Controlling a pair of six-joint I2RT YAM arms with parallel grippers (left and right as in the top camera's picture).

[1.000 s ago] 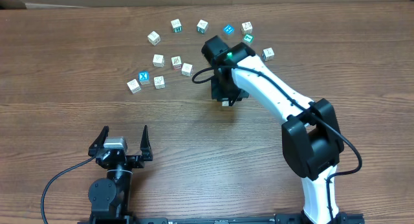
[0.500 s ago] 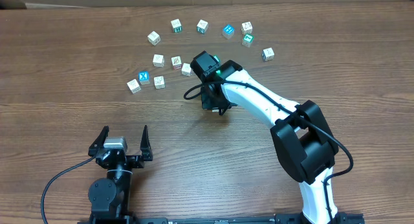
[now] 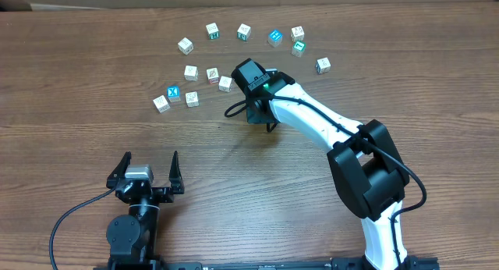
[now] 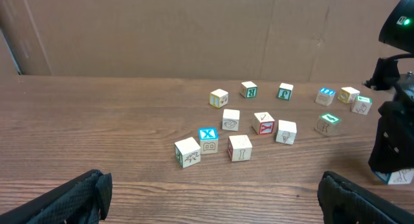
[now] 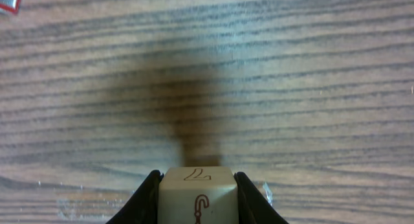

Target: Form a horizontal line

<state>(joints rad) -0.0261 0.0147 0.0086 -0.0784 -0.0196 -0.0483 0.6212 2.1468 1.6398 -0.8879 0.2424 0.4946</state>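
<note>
**R gripper's got a cube, nothing lined up yet**

R gripper (image 5: 197, 199) is clamped on one whitish letter cube (image 5: 197, 185). Its black fingers (image 5: 150, 197) press on the cube's left & right sides, w/ the wrist cam looking down at the wood table (image 5: 310, 88). The cube's top face has a brownish 7-ish mark and the front face a small red hook. There's a dark shadow on the wood right ahead of it. Can't tell if the cube is touching the table or just above it.

From overhead, the R arm (image 3: 327, 129) reaches in from the right. The gripper head sits on the near side of the scatter, close to a plain cube (image 3: 225, 83) but apart from it. The held cube is hidden under the gripper in that view.

The other cubes are all loose. A back arc runs from a left-end cube (image 3: 185, 44) past a teal cube (image 3: 274, 37) and a green-marked cube (image 3: 298, 47) to a right-end cube (image 3: 323, 65). Nearer in, the blue X cube (image 3: 174, 93) has a whitish neighbor on each side. They're close together & staggered, not straight, and idk if they touch. So the horizontal line isn't formed yet.

L gripper (image 3: 150, 157) is down by the near edge w/ jaws spread wide and nothing in them. It's well apart from every cube.
</note>
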